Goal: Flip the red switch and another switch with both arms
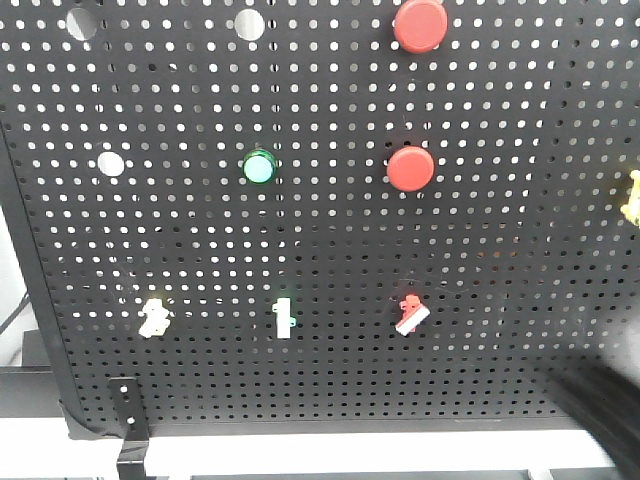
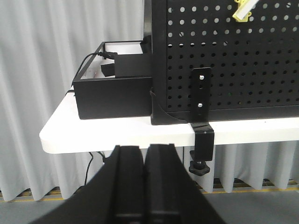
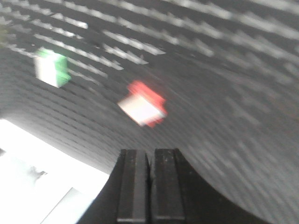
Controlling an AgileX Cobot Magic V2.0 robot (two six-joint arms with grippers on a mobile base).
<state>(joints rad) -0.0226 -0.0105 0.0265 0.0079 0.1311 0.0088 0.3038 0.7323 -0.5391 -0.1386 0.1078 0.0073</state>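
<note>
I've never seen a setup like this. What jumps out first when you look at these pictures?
A big black board full of holes fills the front view, with two round red buttons stacked at the upper right and a glowing green light near the middle. Along the bottom sit three tiny switches: pale yellow, green and red. In the right wrist view, closed black fingers point up at the blurred red one.

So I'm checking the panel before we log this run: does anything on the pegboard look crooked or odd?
Mostly tidy. The red switch has its white lever tilted down-left, unlike the green switch, whose lever stands upright. The pale yellow switch also sits slightly askew. Three round holes in the pegboard are unfilled. No damage shows.
</note>
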